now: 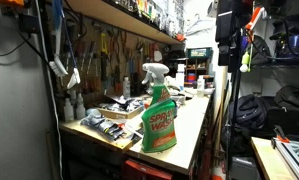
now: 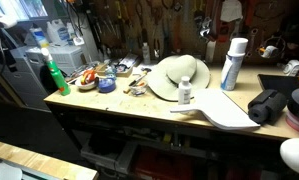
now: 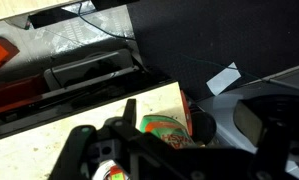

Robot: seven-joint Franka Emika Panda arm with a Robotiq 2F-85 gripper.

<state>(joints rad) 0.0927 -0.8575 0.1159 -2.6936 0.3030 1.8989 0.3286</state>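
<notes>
One green spray bottle (image 1: 159, 112), label "Spray 'n Wash", near workbench (image 1: 194, 128) edge. Gripper (image 3: 149, 152) dark, blurred in wrist view; fully open and holding nothing.

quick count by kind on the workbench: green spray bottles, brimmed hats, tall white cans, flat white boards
green plastic spray bottle: 1
pale round wide-brimmed hat: 1
tall white cylindrical can: 1
flat white paddle-shaped board: 1
total: 4

Workshop: pegboard wall hung with hand tools (image 2: 139, 25), cluttered wooden workbench (image 2: 109, 103), overhead shelf (image 1: 119, 12).
</notes>
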